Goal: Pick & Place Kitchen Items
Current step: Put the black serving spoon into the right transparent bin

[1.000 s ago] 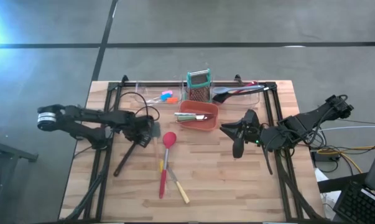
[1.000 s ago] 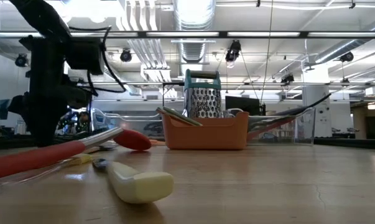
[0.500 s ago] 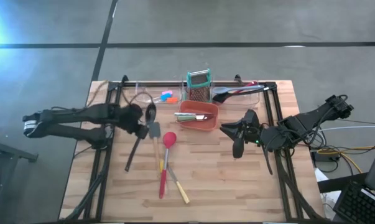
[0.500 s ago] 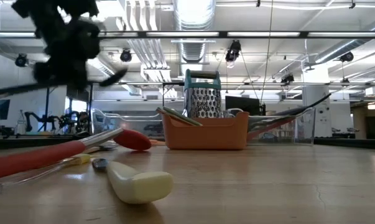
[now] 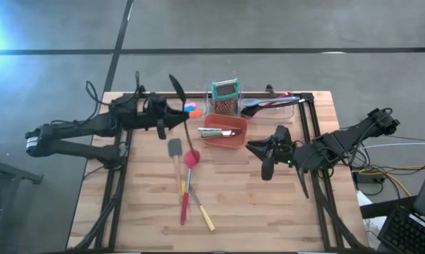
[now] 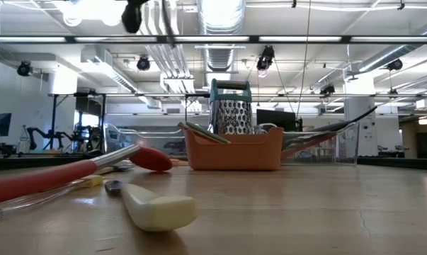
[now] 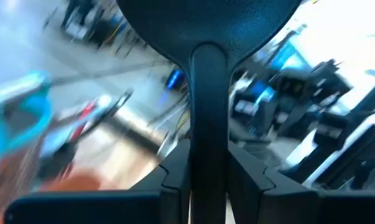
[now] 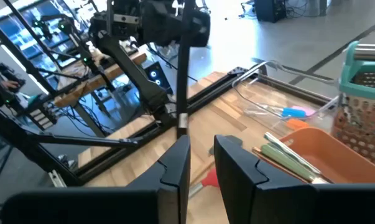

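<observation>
Over table [image 5: 268, 204], left gripper [image 5: 164, 120] holds black spoon [image 5: 178, 95] upright.

table [image 5: 268, 212] pale planked wood, matt; bin [image 5: 223, 133] smooth orange plastic; grater [image 5: 225, 106] perforated shiny metal.

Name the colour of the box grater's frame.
Teal; the box grater shows best in the low view.

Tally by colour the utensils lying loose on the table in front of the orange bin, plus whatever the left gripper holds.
Grey spatula: 1
Red spoon: 1
Yellow-handled knife: 1
Black spoon, in the left gripper: 1
Yellow-headed utensil with clear handle: 1
Total: 5
</observation>
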